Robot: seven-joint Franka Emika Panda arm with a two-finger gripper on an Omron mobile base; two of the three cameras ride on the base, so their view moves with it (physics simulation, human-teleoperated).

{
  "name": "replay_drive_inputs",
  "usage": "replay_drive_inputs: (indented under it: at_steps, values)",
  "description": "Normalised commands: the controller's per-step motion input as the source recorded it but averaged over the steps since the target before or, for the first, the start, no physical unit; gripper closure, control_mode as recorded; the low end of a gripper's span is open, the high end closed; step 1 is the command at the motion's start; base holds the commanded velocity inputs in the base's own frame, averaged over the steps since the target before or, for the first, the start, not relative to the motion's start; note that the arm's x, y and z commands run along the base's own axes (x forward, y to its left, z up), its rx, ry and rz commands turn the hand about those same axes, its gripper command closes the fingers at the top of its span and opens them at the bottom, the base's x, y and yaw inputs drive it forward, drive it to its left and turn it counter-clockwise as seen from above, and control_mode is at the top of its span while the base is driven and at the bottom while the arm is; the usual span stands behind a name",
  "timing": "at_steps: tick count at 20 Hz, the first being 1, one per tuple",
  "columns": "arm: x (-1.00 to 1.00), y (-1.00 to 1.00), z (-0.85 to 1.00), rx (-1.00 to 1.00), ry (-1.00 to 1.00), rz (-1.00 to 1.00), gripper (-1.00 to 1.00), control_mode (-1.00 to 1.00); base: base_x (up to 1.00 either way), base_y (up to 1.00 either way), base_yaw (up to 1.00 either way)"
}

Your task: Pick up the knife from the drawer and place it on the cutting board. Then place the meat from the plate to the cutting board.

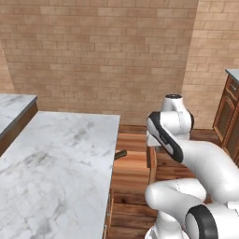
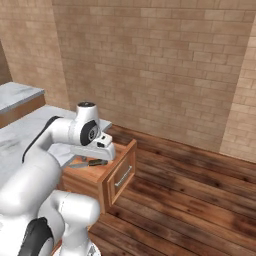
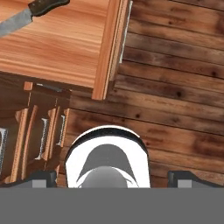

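The knife (image 3: 30, 13) lies flat inside the open drawer (image 3: 65, 48), at the upper left corner of the hand view. Its blade tip and handle end are cut off by the frame edges. In the left base view only the dark handle (image 1: 121, 154) shows past the marble counter (image 1: 56, 168); in the right base view the blade and handle both show just below the gripper. The gripper (image 3: 111, 178) stands with jaws spread wide and grips nothing. Its fingertips (image 3: 41, 178) are barely visible at the bottom edge. The knife sits well apart from the jaws, up and to the left, beyond the drawer front.
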Motion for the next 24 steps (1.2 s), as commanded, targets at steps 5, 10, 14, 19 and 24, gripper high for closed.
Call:
replay_drive_inputs:
  at_steps: [5,10,14,19,24]
  values:
    - [0.30,0.00,-0.37,0.00,0.01,-0.02,-1.00,-1.00,0.00,0.00,0.00]
    - [0.23,0.00,-0.36,0.00,0.00,-0.01,-1.00,-1.00,0.00,0.00,0.00]
    - [0.21,-0.01,-0.30,0.00,0.00,0.00,-1.00,-1.00,0.00,0.00,0.00]
    - [0.32,-0.01,-0.24,0.00,0.00,0.00,-1.00,-1.00,0.00,0.00,0.00]
    - [0.36,0.00,-0.25,0.00,0.00,0.00,-1.00,-1.00,0.00,0.00,0.00]
